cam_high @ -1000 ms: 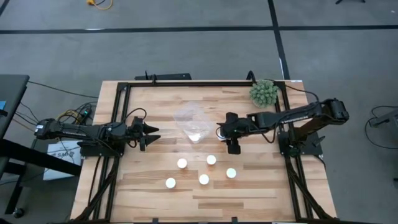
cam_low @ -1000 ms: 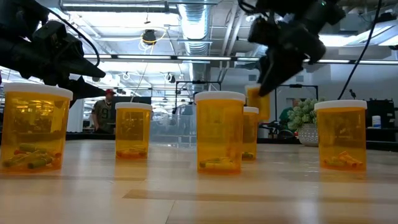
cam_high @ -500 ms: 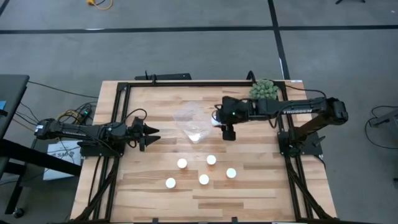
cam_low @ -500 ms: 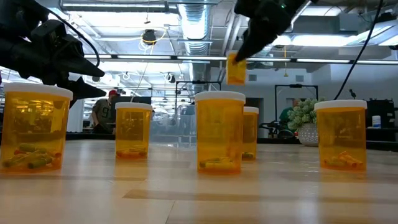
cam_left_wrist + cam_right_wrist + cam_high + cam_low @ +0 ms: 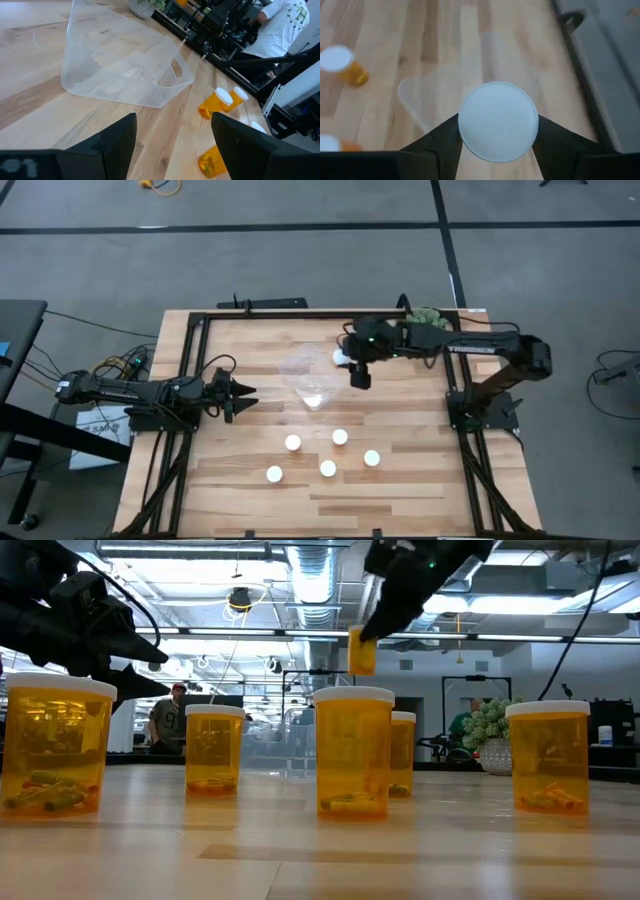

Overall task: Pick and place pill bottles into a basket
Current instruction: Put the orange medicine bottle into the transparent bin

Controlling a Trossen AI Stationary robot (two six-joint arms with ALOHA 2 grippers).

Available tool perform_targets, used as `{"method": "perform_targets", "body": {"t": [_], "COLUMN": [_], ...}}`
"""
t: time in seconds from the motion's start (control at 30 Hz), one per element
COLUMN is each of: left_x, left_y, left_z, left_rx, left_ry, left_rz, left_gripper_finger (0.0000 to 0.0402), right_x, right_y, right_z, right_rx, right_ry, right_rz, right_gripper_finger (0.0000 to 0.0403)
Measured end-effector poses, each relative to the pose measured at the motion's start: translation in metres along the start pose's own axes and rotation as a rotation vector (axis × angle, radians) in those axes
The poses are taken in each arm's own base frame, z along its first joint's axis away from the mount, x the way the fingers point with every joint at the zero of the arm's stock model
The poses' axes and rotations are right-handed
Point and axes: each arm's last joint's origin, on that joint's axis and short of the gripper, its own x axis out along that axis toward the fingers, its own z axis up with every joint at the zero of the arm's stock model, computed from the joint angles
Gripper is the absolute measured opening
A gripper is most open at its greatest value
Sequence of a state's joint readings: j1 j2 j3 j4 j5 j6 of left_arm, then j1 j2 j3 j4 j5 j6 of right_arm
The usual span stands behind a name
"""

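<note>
The right pincer [image 5: 350, 366] grips one pill bottle [image 5: 498, 121] by its sides, just under the round white cap, up in the air beside the far edge of the basket [image 5: 310, 380]. The left pincer [image 5: 246, 392] waits with its fingers spread, low over the bench [image 5: 240, 340], just beside the basket.

Five more pill bottles [image 5: 328, 468] stand together on the bench, nearer the front, apart from the basket.

The bottles look small, hard and light. Each has only a few pills at the bottom. Their smooth round sides could slip or roll, so the best place to pinch one is probably across the body, close under the cap. The basket is thin clear plastic and looks light too, so a bump could push it.

No label, brand or writing can be read on the bottles or the basket.
</note>
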State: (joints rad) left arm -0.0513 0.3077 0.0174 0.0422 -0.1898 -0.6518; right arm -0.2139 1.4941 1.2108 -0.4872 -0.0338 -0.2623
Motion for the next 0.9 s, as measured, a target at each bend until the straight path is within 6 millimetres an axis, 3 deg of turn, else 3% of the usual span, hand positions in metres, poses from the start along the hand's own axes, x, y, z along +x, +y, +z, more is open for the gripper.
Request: {"method": "perform_targets", "body": {"t": [0.2,0.43,0.63,0.9], "left_x": [0.0,0.0,0.0,0.0], "left_y": [0.0,0.0,0.0,0.0], "left_z": [0.0,0.0,0.0,0.0], "left_rx": [-0.008,-0.027,-0.027,-0.027], "left_ry": [-0.002,-0.002,-0.001,-0.001], "left_rz": [0.001,0.001,0.001,0.001], "left_gripper_finger": [0.0247,0.0247,0.0247,0.0247], "right_x": [0.045,0.082,0.099,0.116], "right_y": [-0.005,0.001,0.015,0.032], "right_z": [0.017,0.032,0.033,0.027], "right_rx": [-0.004,-0.05,-0.14,-0.173], "right_ry": [0.027,0.058,0.073,0.108], "right_rz": [0.074,0.167,0.222,0.284], "right_gripper_finger": [0.0202,0.0208,0.0197,0.0211]}}
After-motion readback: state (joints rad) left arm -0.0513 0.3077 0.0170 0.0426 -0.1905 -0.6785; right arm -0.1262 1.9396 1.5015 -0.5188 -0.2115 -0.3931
